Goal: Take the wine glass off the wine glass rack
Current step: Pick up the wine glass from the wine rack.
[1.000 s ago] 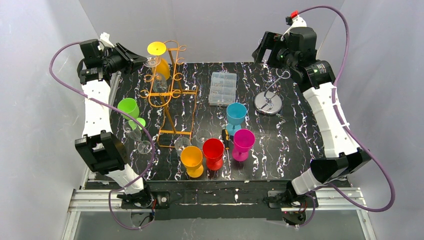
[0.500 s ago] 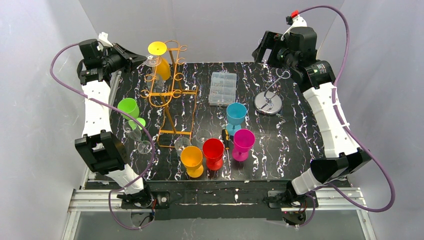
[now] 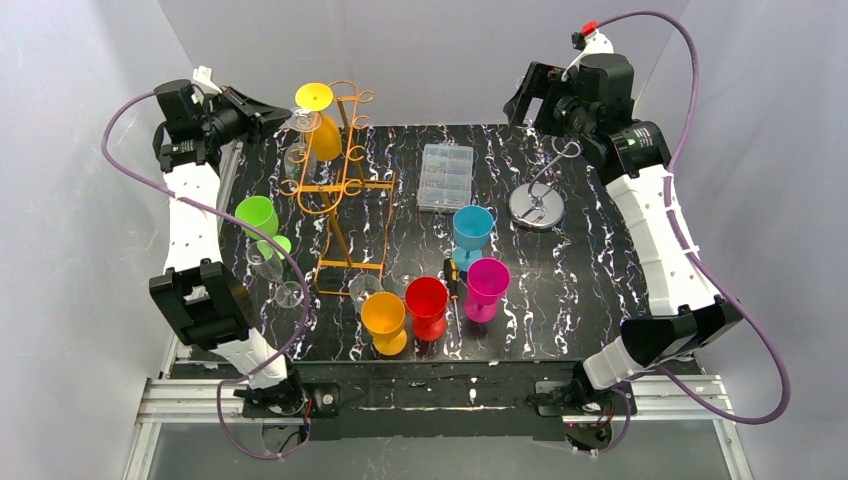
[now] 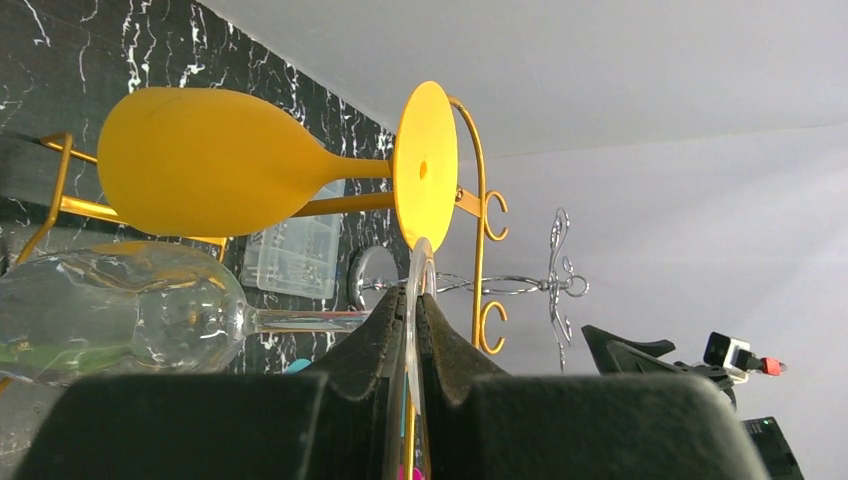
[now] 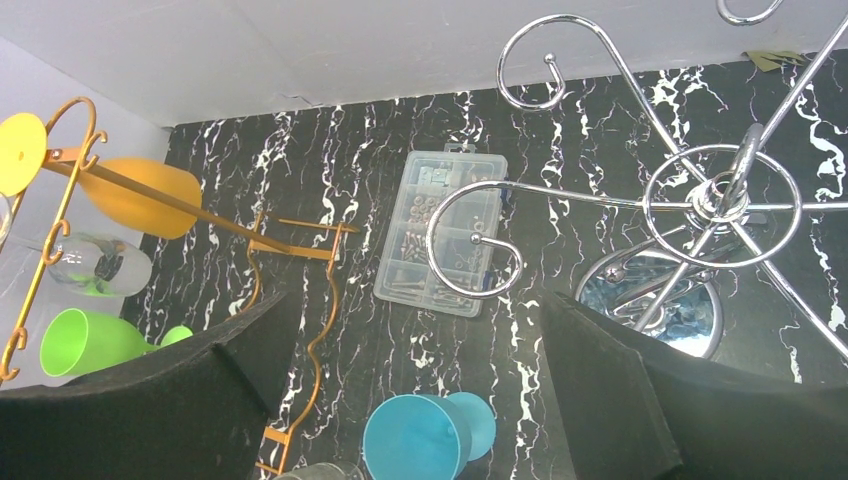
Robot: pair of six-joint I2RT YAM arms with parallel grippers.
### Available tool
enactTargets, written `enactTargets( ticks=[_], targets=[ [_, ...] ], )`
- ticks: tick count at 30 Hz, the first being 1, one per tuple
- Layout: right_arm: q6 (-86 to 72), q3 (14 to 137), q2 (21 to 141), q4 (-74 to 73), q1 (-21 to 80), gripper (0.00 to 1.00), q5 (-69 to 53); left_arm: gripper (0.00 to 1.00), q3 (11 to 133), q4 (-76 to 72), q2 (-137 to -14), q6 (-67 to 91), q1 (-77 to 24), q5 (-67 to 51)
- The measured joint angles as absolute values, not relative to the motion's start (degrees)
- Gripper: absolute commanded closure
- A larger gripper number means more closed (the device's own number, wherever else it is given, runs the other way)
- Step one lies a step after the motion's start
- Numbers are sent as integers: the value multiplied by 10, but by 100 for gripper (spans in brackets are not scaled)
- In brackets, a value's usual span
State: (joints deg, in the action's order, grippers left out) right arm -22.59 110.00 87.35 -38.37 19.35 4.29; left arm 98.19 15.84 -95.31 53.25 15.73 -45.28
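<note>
**Pinched by the foot**

Got the left gripper (image 4: pixel 414 300) squeezed shut on the thin foot of the clear wine glass (image 4: pixel 130 310), way over at the far left. Hanging upside down there at the orange wine glass rack (image 3: pixel 340 190), just below a yellow glass (image 4: pixel 210 160). Can't tell whether hooked on the rails or already free. Over at the far right, got the right gripper (image 5: pixel 410 320) spread wide, holding nothing, right above a chrome stand (image 5: pixel 720 195).

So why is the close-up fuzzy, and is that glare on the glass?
Left wrist view: the black fingers blur, too near the lens, while the yellow glass is sharp; the clear glass carries bright glints. Right wrist view: the chrome stand mirrors its surroundings. Top view: soft, even light.
</note>
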Motion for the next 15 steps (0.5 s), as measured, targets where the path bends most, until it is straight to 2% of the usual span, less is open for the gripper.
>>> enactTargets(
  ticks=[15],
  targets=[
    [-226, 1100, 874, -384, 194, 1, 31, 100, 951, 86, -947, 602, 168, -474]
  ],
)
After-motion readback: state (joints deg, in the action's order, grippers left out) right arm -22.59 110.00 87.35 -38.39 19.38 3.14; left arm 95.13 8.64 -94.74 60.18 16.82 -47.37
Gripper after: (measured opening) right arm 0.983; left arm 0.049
